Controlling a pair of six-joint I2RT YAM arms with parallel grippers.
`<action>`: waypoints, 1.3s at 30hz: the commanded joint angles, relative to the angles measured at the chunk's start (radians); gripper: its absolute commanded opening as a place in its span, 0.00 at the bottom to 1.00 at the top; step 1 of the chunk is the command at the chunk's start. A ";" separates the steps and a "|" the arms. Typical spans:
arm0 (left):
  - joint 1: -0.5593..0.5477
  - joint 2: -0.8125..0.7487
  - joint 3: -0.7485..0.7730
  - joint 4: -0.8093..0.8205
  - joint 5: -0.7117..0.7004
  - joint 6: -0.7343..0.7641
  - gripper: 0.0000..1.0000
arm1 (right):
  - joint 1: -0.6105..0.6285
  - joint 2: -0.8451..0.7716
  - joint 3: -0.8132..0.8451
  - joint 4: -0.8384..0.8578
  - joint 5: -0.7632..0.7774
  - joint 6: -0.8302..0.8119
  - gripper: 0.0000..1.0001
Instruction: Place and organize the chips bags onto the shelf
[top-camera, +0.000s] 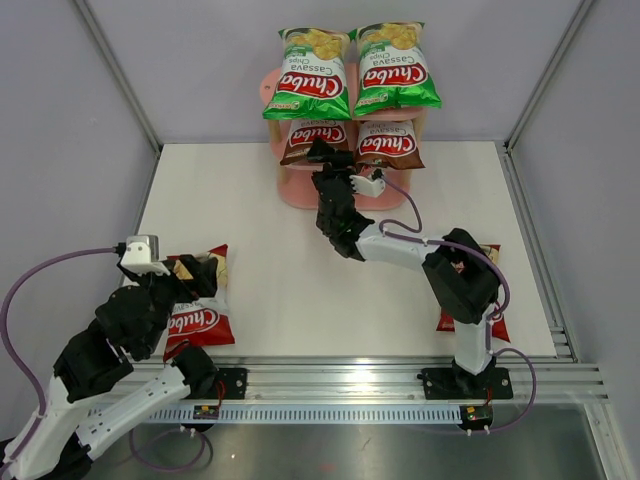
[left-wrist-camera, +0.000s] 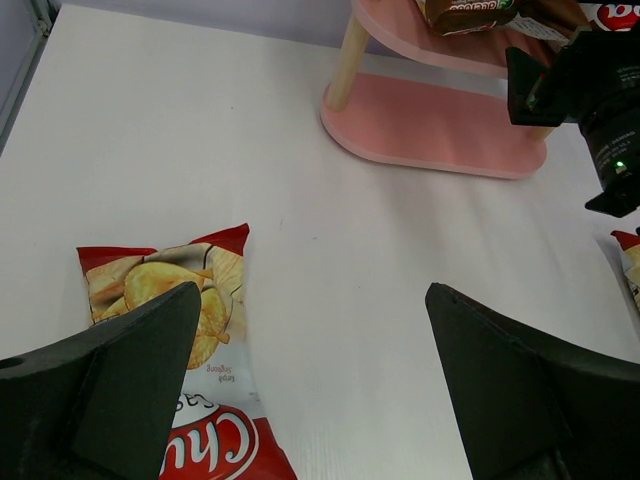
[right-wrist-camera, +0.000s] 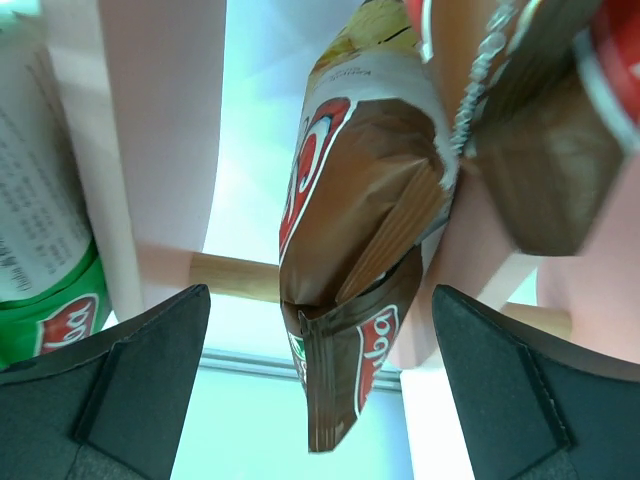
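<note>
Upper centre, the right end effector (top-camera: 325, 165) gapes wide beside a brown bag (top-camera: 315, 140) leaning on the shelf (top-camera: 300, 192) middle tier, likely to topple if brushed; lower left, the left end effector (left-wrist-camera: 312, 292) hangs wide over a red bag (top-camera: 200, 320)

Looks like a robotics lab test cell, not a shop or anyone's kitchen. There's a plain white bench (top-camera: 280, 230) boxed in by blank pale panels (top-camera: 60, 120) with metal corner struts (top-camera: 118, 72). The left arm (top-camera: 110, 340) and right arm (top-camera: 455, 280), both black and white, are bolted to a slotted aluminium rail (top-camera: 340, 375) along the near edge, purple cables (top-camera: 70, 255) looping loose. The only shop-like bit is a little pink shelf (top-camera: 295, 192) with chips bags (top-camera: 315, 72).
</note>
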 joint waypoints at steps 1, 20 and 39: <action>0.016 0.031 -0.005 0.042 0.026 0.016 0.99 | 0.006 -0.095 -0.076 0.047 -0.028 -0.013 1.00; 0.069 0.139 0.021 0.018 -0.017 -0.022 0.99 | 0.006 -0.541 -0.387 -0.253 -0.359 -0.420 0.99; 0.710 0.397 -0.022 0.134 0.287 0.047 0.99 | 0.003 -1.458 -0.689 -0.970 -0.499 -0.662 0.99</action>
